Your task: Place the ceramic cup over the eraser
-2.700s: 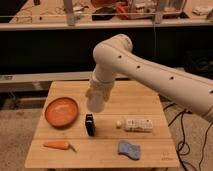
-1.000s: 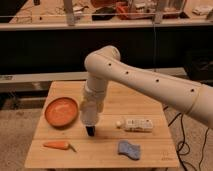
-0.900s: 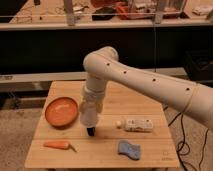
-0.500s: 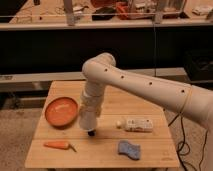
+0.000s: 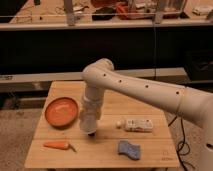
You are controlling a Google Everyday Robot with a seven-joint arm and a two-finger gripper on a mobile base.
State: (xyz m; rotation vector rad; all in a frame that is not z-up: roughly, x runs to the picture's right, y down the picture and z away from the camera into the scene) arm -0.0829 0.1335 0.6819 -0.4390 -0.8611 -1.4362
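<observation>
My gripper [image 5: 90, 116] hangs at the end of the white arm, over the middle of the wooden table [image 5: 150, 107], just right of the orange plate. It is shut on the off-white ceramic cup [image 5: 88, 125], which is mouth down and low over the table. The cup blends in with the arm. Only a small dark tip of the black eraser [image 5: 92, 134] shows under the cup's rim; the rest is hidden by the cup.
An orange plate [image 5: 61, 111] lies at the left. A carrot [image 5: 56, 145] lies at the front left. A white patterned bottle [image 5: 138, 124] lies on its side at the right. A blue-grey sponge [image 5: 129, 149] is at the front right. Shelving stands behind.
The arm has lowered the cup from above the table down over the eraser, which stood in full view earlier and is now almost covered.
</observation>
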